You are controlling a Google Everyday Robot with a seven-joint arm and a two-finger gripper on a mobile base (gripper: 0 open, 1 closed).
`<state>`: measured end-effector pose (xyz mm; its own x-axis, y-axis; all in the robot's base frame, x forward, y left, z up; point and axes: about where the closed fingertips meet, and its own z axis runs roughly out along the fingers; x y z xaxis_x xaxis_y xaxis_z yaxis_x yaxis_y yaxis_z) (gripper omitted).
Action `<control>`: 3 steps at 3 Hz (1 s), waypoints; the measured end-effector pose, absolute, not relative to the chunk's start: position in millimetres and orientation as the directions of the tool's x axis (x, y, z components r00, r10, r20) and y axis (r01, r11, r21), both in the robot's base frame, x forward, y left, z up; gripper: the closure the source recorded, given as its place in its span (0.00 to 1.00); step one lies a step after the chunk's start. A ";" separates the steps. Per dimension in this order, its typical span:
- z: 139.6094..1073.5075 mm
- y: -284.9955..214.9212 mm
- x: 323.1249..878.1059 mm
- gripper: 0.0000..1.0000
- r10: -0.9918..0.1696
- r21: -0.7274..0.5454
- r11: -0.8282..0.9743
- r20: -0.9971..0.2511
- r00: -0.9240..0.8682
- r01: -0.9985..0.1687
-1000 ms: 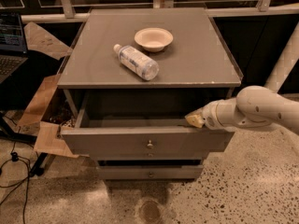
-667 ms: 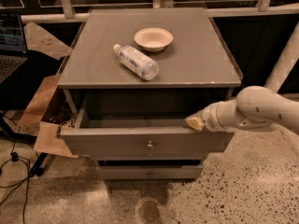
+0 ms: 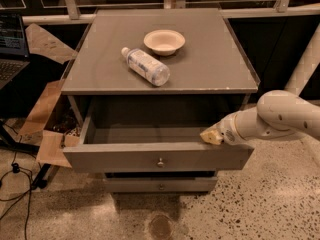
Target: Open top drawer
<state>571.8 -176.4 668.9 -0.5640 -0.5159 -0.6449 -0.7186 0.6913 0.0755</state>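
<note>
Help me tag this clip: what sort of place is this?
Probably a lab or workshop test area, not a home: speckled floor, a laptop at left, loose cardboard beside the grey cabinet. The tool sits at the open top drawer's right front corner.

Bottle [image 3: 145, 66] lying on cabinet [image 3: 210, 59], bowl [image 3: 164, 41] just behind-right. Top drawer [image 3: 159, 160] out beneath; second drawer [image 3: 161, 185] below. Gripper [image 3: 211, 136] at top drawer's right front rim. Laptop [image 3: 11, 49], cardboard [image 3: 42, 109] left of cabinet.
</note>
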 end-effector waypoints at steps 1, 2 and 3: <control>671.4 -177.6 565.9 1.00 -0.531 0.086 0.676 -0.632 -0.564 -0.732; 672.7 -178.8 564.8 1.00 -0.538 0.088 0.671 -0.626 -0.564 -0.737; 674.9 -180.1 570.2 1.00 -0.531 0.076 0.678 -0.636 -0.559 -0.731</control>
<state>570.2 -180.1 674.9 -0.5593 -0.5312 -0.6364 -0.7310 0.6781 0.0764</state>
